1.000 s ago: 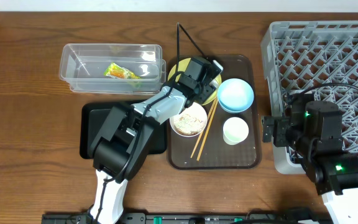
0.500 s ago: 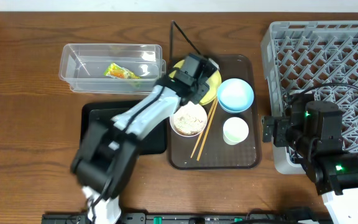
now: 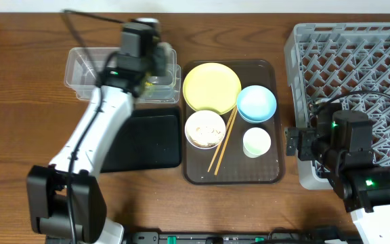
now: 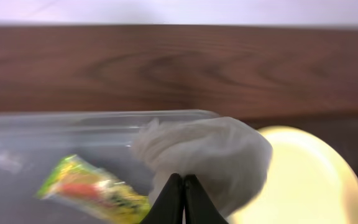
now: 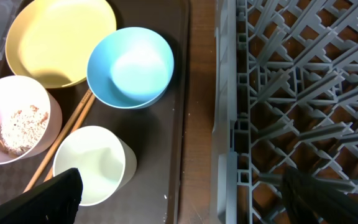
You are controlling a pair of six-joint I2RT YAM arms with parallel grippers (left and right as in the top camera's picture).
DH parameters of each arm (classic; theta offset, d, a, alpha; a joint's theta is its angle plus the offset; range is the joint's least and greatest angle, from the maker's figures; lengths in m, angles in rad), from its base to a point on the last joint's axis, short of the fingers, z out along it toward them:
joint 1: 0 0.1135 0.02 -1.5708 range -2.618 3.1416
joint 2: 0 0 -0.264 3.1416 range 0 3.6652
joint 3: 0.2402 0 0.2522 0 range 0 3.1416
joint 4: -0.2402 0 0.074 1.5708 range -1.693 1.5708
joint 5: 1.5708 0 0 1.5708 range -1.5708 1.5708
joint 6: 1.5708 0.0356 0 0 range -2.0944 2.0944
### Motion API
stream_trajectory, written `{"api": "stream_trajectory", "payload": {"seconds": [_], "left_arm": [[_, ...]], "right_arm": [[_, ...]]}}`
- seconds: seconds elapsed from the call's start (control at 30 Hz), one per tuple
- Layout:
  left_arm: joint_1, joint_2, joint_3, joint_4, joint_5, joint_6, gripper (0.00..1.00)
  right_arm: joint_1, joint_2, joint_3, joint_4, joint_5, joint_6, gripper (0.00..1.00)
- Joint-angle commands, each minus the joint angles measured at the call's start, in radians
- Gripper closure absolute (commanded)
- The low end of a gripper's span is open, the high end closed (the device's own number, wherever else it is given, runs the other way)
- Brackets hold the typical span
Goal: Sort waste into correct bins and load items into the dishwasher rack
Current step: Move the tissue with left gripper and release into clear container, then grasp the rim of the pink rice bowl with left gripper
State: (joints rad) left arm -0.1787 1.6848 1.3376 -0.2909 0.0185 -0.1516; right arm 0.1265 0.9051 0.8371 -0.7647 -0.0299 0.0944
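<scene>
The left gripper has its fingers pressed together on a pinch of the crumpled white tissue. It holds the tissue over the right end of the clear tub, at the far left, where the green-yellow wrapper lies. The right gripper hangs spread wide over the near-left edge of the grey rack, beside the brown tray.

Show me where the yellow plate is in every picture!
Overhead: yellow plate at the brown tray's top left, mid-picture.
Left wrist: bottom right corner, blurry.
Right wrist: top left.
Landmark: the clear tub lies left of the plate in overhead and left wrist; the light blue bowl lies beside it in overhead and right wrist.
</scene>
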Motion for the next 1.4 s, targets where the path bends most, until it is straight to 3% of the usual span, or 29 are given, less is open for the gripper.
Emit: {"api": "stream_trajectory", "payload": {"seconds": [0.0, 0.07, 0.23, 0.5, 0.63, 0.9, 1.37], "left_arm": [[0.062, 0.011, 0.011, -0.016, -0.006, -0.139, 0.84], [0.081, 0.009, 0.011, -0.026, 0.001, -0.138, 0.61], [0.065, -0.031, 0.011, -0.111, 0.001, -0.131, 0.58], [-0.114, -0.118, 0.011, -0.391, 0.000, -0.188, 0.40], [-0.242, -0.113, 0.004, -0.447, 0.000, -0.220, 0.40], [-0.452, -0.013, -0.006, -0.386, -0.004, -0.221, 0.41], [-0.585, 0.222, -0.006, -0.294, -0.003, -0.255, 0.48]], "right_arm": [[-0.002, -0.003, 0.019, -0.004, -0.004, -0.013, 0.01], [-0.002, -0.003, 0.019, -0.006, -0.004, -0.013, 0.01], [-0.002, -0.003, 0.019, -0.007, -0.004, -0.013, 0.01], [-0.002, -0.003, 0.019, -0.007, -0.004, -0.013, 0.01], [-0.002, -0.003, 0.019, -0.010, -0.004, -0.013, 0.01], [-0.002, -0.003, 0.019, -0.014, -0.005, -0.013, 0.01], [-0.002, -0.003, 0.019, -0.018, -0.005, -0.013, 0.01]]}}
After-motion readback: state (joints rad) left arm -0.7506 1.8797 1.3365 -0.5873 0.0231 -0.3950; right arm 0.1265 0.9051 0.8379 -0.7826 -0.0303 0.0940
